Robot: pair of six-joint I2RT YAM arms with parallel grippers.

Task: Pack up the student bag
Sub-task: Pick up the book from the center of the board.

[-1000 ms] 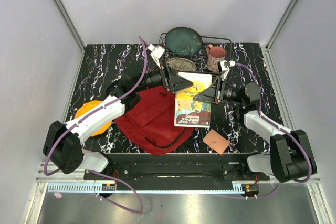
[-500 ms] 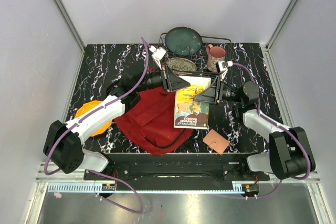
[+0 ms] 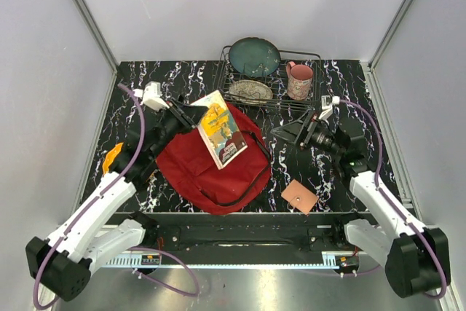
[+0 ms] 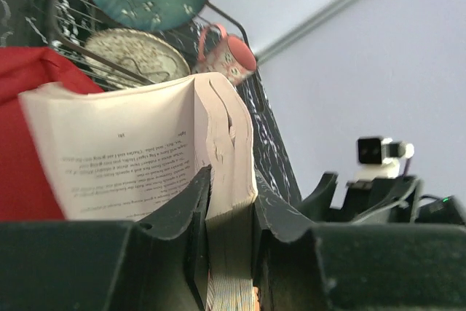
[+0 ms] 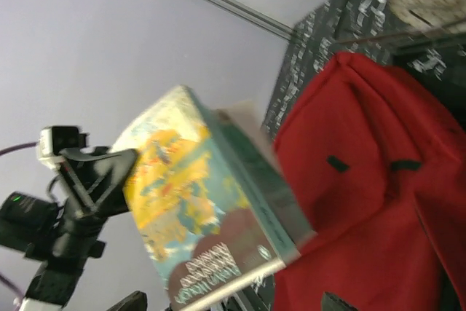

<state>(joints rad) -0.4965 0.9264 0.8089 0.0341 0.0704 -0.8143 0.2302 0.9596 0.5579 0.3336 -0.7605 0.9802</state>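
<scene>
Here, from above, the student bag (image 3: 200,169) lies flat near the middle of the black, white-veined surface (image 3: 342,85), toward its near edge. Its long axis runs roughly far to near, with the rounded end toward the arm bases and a black strap curving along its near right edge. The left claw (image 3: 195,113) is clamped on the far left corner of a paperback book (image 3: 222,130). The book is held over the bag's far half, cover up, slanting from far left to near right. The right claw (image 3: 295,127) sits just right of the bag, jaws spread wide, gripping nothing. Behind stands a wire rack (image 3: 313,56) with a teal plate (image 3: 254,56) upright, a speckled plate (image 3: 250,91) in front of it, and a pink mug (image 3: 299,80) at its right end. A brown square (image 3: 299,196) lies near the front edge. An orange object (image 3: 113,156) is mostly hidden by the left arm. Pale grey walls enclose the surface on three sides.

From the left wrist, two fingers (image 4: 191,198) pinch the book's page block, and a page fans open with its print upside down. The bag is only a red patch, cut off at the left edge. The other arm, at right, is blurred.

From the right wrist, the book's yellow and teal cover is blurred in front of the red bag. This claw's own fingertips barely enter the bottom edge, far apart.
</scene>
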